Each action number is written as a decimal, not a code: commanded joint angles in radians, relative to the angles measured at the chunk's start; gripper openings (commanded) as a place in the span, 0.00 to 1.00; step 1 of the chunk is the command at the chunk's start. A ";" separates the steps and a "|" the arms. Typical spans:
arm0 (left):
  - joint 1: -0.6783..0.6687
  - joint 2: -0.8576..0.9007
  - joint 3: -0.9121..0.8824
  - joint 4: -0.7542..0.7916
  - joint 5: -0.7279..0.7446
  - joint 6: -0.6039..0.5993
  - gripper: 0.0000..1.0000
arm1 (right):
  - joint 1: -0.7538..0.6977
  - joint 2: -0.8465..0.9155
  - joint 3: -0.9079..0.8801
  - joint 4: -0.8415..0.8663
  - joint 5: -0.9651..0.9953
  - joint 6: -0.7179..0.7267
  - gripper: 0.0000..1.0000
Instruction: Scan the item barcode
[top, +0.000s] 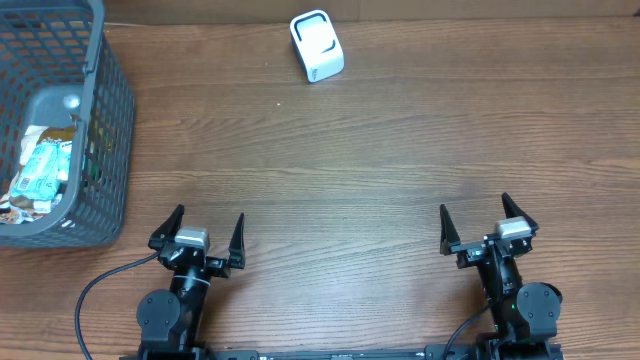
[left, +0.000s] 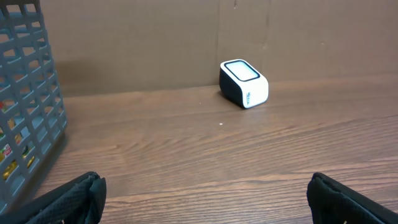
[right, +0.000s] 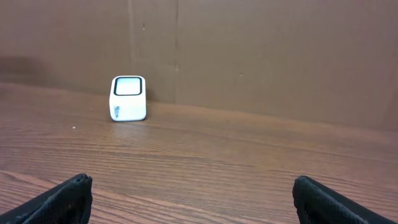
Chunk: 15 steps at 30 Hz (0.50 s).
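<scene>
A small white barcode scanner (top: 317, 45) with a dark-framed window stands at the far middle of the wooden table; it also shows in the left wrist view (left: 244, 83) and the right wrist view (right: 128, 98). Packaged items (top: 40, 172) lie in a grey mesh basket (top: 112, 120) at the far left. My left gripper (top: 204, 229) rests open at the near left edge, nothing between its fingers (left: 74, 198). At the near right, my right gripper (top: 488, 222) is open as well, its fingers (right: 65, 198) spread wide over bare wood.
The basket's wall (left: 28, 106) fills the left side of the left wrist view. A brown cardboard wall (right: 261, 56) runs along the table's far edge behind the scanner. Bare wood (top: 350, 180) lies between the grippers and the scanner.
</scene>
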 joint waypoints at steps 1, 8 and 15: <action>0.004 -0.012 -0.003 -0.003 -0.011 0.022 1.00 | 0.004 -0.007 -0.010 0.002 -0.005 -0.005 1.00; 0.004 -0.012 -0.003 -0.003 -0.011 0.022 0.99 | 0.004 -0.007 -0.010 0.002 -0.006 -0.005 1.00; 0.004 -0.012 -0.003 -0.003 -0.011 0.022 0.99 | 0.004 -0.007 -0.010 0.002 -0.006 -0.005 1.00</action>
